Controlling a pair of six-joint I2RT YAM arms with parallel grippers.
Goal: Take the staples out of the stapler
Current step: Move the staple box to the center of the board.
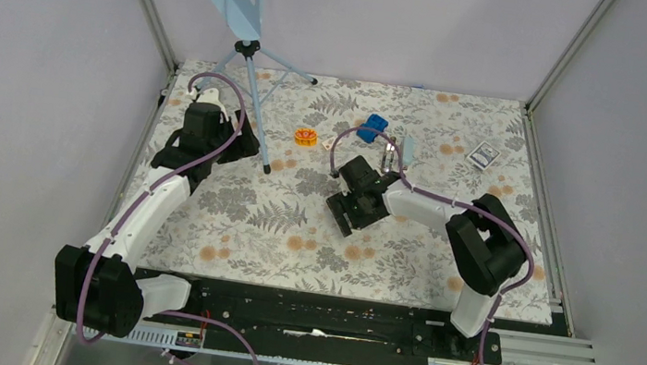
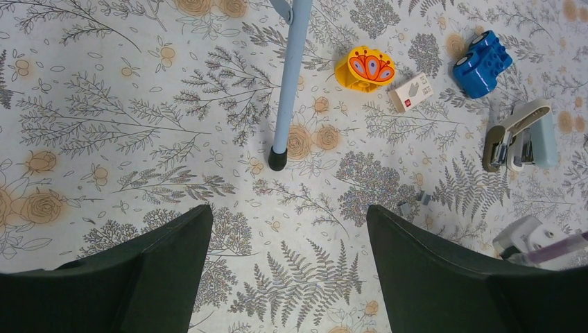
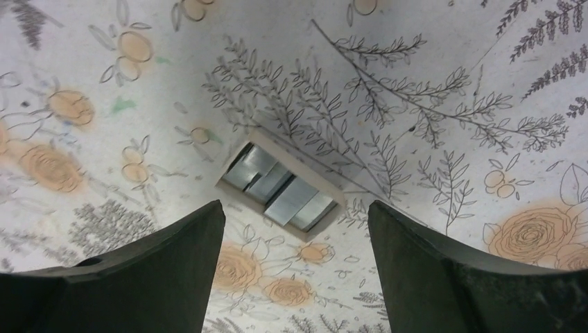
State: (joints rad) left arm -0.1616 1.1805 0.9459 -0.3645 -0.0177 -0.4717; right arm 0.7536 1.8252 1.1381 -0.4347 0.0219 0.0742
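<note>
**A:** Where do things stand on the flowered table cloth (image 1: 232, 218)?

**B:** The left gripper (image 2: 288, 215) hangs near the tripod leg (image 2: 288, 76), its jaws spread wide and holding nothing. The right gripper (image 3: 295, 206) is also spread and empty, and it hovers low over the middle of the cloth.

**A:** And the stapler?

**B:** The stapler (image 2: 521, 135) lies hinged open on the cloth, just beside the blue block (image 2: 483, 64). No finger is touching it.

**A:** The staples?

**B:** The staples (image 3: 281, 187) are out of it, lying flat on the cloth as short silvery strips. They sit right under the right gripper, between its jaws in the wrist view, apart from both fingers and from the stapler. A pale rim frames them, and I can't tell whether that is a shallow tray.

**A:** So which step is this?

**B:** I'd say the unloading itself looks done, though I can't tell whether the magazine holds more. If the strips need moving, that calls for a low, centred pinch, since they are thin and lie flat. Otherwise the right arm only needs to lift clear.
</note>
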